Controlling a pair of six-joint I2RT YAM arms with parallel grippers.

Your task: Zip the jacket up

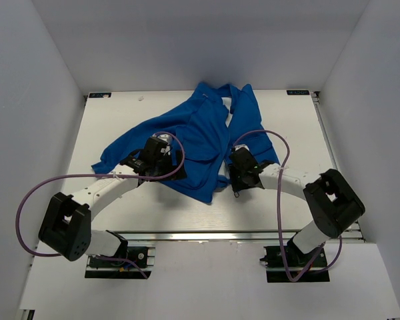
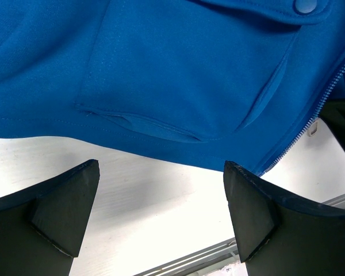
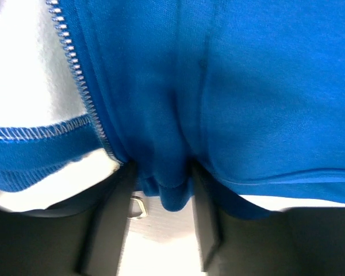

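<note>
The bright blue jacket (image 1: 193, 140) lies crumpled on the white table (image 1: 113, 207), its collar toward the back. My left gripper (image 1: 161, 145) hovers at the left panel's lower hem, open, with nothing between its fingers (image 2: 69, 201). In the left wrist view the jacket (image 2: 178, 69) shows a pocket slit (image 2: 155, 123) and the silver zipper (image 2: 328, 92) along its right edge. My right gripper (image 3: 161, 184) is closing on a bunched fold of the jacket's (image 3: 264, 103) hem. Zipper teeth (image 3: 75, 69) and a small metal pull ring (image 3: 138, 207) lie just left of that fold.
White walls enclose the table on three sides. A metal rail (image 1: 240, 235) runs along the near edge between the arm bases. Purple cables (image 1: 280, 200) loop from each arm. The right gripper's dark finger shows at the left wrist view's right edge (image 2: 342, 129).
</note>
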